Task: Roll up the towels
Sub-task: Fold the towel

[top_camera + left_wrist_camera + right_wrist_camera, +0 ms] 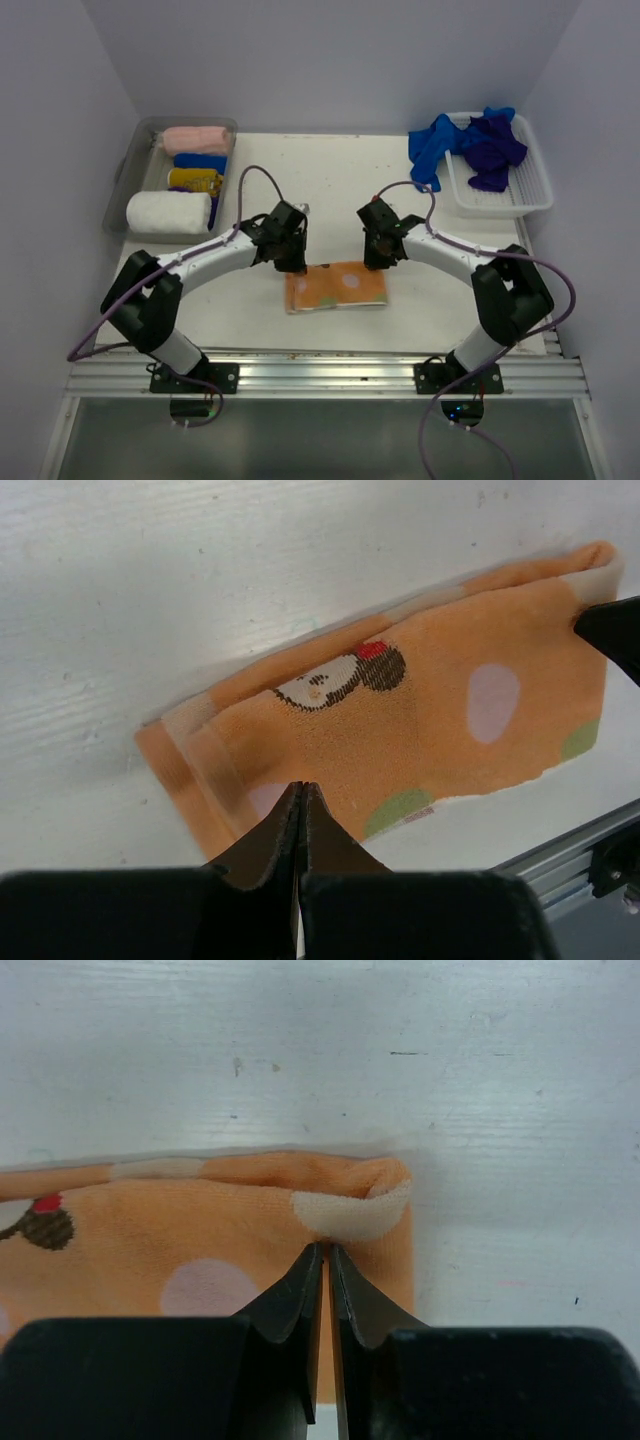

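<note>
White and scuffed, the desk (330, 180) sits between pale walls, with a metal rail (330, 372) along its near edge. Just beyond the rail the orange towel (337, 287) lies flat between the two arms, folded into a rectangle. The left jaws are pressed fully together, tips above the towel near its left end; whether cloth is pinched between them I cannot tell. The right jaws are almost together, with only a thin slit between them. Their tips touch the cloth at the right end, where the corner curls up in a soft lip.

The wrist views show the print: pale dots, green patches and a small brown-and-red cartoon figure on a fine knit. Only the overhead view shows the far corners. At the left, a grey tray (122, 185) holds four rolled towels: white (168, 212), yellow (193, 180), blue (200, 161) and pink (195, 138). At the right, a white lattice basket (535, 190) holds a loose purple towel (497, 150) and a blue towel (432, 150) draped over its rim.
</note>
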Tool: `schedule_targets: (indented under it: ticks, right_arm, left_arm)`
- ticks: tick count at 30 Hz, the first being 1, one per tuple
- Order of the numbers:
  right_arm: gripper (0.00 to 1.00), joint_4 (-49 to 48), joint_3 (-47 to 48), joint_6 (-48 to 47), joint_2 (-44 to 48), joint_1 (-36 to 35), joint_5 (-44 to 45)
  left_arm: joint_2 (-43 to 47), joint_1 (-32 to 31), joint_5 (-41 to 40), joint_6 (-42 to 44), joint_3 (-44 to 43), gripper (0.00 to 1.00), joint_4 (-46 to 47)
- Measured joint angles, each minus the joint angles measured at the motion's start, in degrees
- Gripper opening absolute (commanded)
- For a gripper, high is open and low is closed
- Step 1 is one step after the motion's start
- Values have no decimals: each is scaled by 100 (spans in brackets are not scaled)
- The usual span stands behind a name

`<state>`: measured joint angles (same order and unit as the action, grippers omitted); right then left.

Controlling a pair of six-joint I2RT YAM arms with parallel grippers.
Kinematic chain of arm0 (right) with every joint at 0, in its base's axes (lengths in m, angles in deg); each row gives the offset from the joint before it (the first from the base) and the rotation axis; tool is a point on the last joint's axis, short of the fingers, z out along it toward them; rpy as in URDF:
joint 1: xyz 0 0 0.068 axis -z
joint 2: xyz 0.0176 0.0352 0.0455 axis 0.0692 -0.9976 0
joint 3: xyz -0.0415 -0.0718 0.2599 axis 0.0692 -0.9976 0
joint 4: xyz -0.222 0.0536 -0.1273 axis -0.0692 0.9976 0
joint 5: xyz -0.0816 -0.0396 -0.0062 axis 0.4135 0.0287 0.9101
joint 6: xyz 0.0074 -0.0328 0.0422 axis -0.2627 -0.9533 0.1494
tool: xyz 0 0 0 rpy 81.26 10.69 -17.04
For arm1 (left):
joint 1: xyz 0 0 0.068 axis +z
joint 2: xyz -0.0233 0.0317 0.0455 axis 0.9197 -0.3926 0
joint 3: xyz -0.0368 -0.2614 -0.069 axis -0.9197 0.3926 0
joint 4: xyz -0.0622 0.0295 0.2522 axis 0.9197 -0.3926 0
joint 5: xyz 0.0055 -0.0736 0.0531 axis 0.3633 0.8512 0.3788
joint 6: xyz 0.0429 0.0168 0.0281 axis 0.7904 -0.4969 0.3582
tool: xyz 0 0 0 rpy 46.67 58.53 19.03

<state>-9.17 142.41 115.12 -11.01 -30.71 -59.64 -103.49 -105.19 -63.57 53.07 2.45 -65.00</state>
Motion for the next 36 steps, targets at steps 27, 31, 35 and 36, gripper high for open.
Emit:
schedule_targets:
  ticks: [27, 31, 35, 36]
  right_arm:
    - [12, -811, -2133, 1558, 1617, -1777, -219]
    - [12, -437, -1956, 1320, 1982, -1801, 114]
    - [10, -227, -1333, 713, 1827, -1786, 315]
    - [10, -227, -1154, 566, 1709, -1784, 328]
  left_arm:
    - [-3329, 350, -20, 879, -3314, 0, -560]
    - [-3150, 293, -295, 1084, -3399, 8, -603]
    - [-2417, 286, -337, 1158, -3180, 9, -697]
    - [-2127, 286, -284, 1154, -3038, 8, -723]
